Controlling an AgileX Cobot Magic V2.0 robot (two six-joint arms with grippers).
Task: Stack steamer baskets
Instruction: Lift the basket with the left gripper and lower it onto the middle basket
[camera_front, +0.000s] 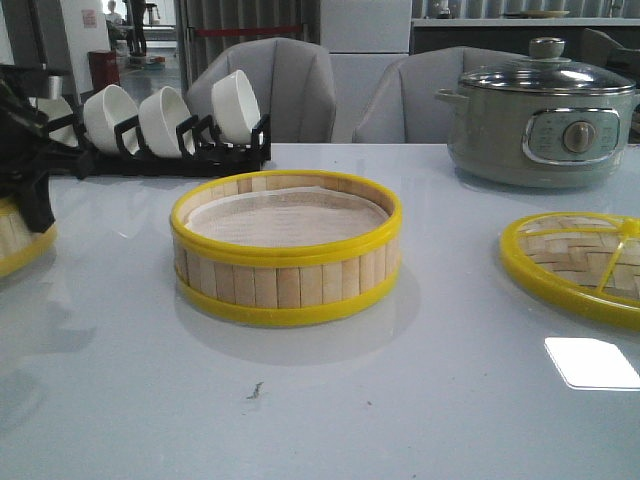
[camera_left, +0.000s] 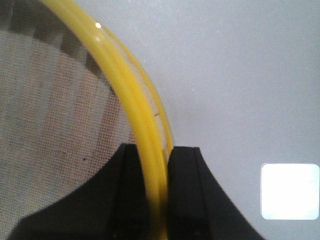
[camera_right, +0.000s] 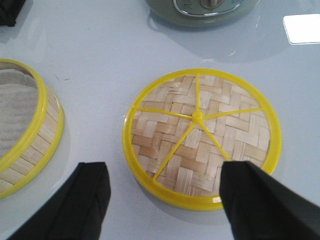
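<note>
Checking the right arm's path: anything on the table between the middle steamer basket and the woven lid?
Nothing: bare table between the middle basket and the lid, seen in the front and right wrist views.

Bright overhead light glares on the glossy table (camera_front: 450, 420), soft shadows

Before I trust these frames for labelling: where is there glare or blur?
Front view: a bright white reflection patch on the glossy table, otherwise fairly sharp. Left wrist view: the same kind of blown-out patch; the basket rim between the jaws is close and soft. Right wrist view: a glare patch near the pot; the lid is sharp, the jaws blurred.
</note>
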